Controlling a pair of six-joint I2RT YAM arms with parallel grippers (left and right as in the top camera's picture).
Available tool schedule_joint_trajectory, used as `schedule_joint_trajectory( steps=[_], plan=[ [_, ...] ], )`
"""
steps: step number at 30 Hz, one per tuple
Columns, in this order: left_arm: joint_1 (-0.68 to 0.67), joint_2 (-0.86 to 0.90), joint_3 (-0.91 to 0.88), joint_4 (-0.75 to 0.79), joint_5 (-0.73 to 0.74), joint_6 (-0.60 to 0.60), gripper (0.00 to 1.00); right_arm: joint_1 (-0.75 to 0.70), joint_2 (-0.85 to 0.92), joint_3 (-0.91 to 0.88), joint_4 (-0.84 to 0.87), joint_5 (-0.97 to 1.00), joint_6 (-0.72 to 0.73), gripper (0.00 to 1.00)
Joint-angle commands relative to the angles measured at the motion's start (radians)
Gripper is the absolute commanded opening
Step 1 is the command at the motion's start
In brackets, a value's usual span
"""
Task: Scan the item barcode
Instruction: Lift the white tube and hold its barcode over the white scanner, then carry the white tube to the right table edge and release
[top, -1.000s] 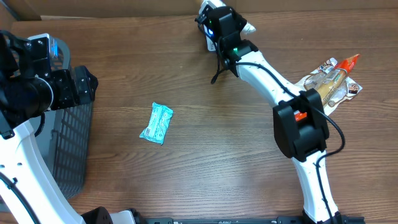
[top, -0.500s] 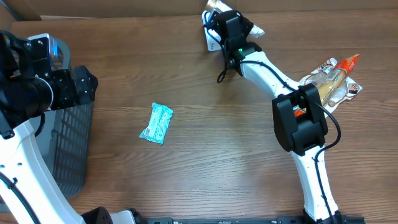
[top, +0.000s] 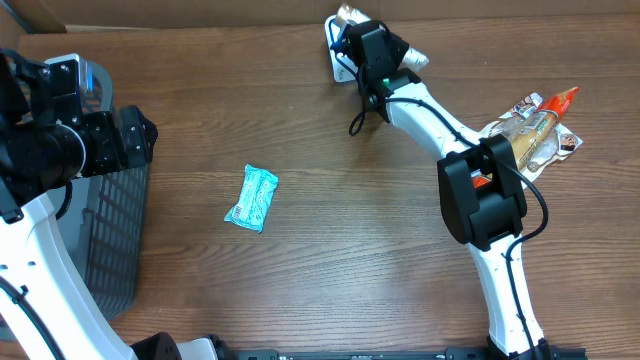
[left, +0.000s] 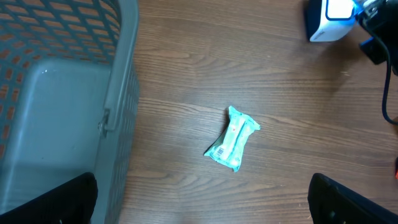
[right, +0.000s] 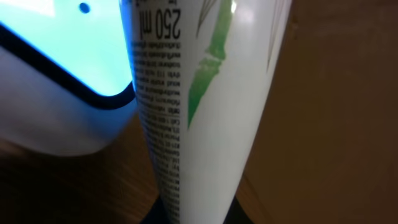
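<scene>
Overhead straight down, left wrist high, sharing teal packet (top: 252, 198), right wrist tight on tube (right: 199, 93)

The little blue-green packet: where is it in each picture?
Overhead: the blue-green packet lies left of centre, right of the basket.
Left wrist: near the middle, also right of the basket.
Right wrist: not in it.
Shared landmark: the white scanner with blue light: top of overhead, top right for left wrist, left side for right wrist.

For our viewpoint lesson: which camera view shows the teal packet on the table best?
The left wrist view: the teal packet lies unobstructed and large enough to show a barcode near one end. Overhead shows it smaller, without that detail. The right wrist view misses it entirely.
</scene>
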Motion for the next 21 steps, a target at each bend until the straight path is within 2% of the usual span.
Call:
schedule_joint_trajectory(
  steps=[1, 3, 7, 15, 18, 21],
  plan=[
    [0.000, 0.006, 0.002, 0.003, 0.005, 0.026, 0.99, 0.008, -0.165, 0.024, -0.069, -0.087, 0.104, 0.04],
    [0.000, 0.006, 0.002, 0.003, 0.005, 0.026, 1.00, 0.008, -0.225, 0.024, -0.137, -0.147, 0.164, 0.04],
    [0.000, 0.006, 0.002, 0.003, 0.005, 0.026, 1.00, 0.001, -0.349, 0.024, -0.259, -0.257, 0.372, 0.04],
    [0.000, 0.006, 0.002, 0.003, 0.005, 0.026, 1.00, -0.084, -0.599, 0.024, -0.592, -0.563, 1.016, 0.04],
    [0.000, 0.006, 0.002, 0.003, 0.005, 0.026, 1.00, -0.158, -0.651, 0.024, -0.747, -0.678, 1.129, 0.04],
    [0.000, 0.006, 0.002, 0.004, 0.005, 0.026, 1.00, -0.253, -0.667, 0.024, -0.908, -0.755, 1.180, 0.04]
  ],
)
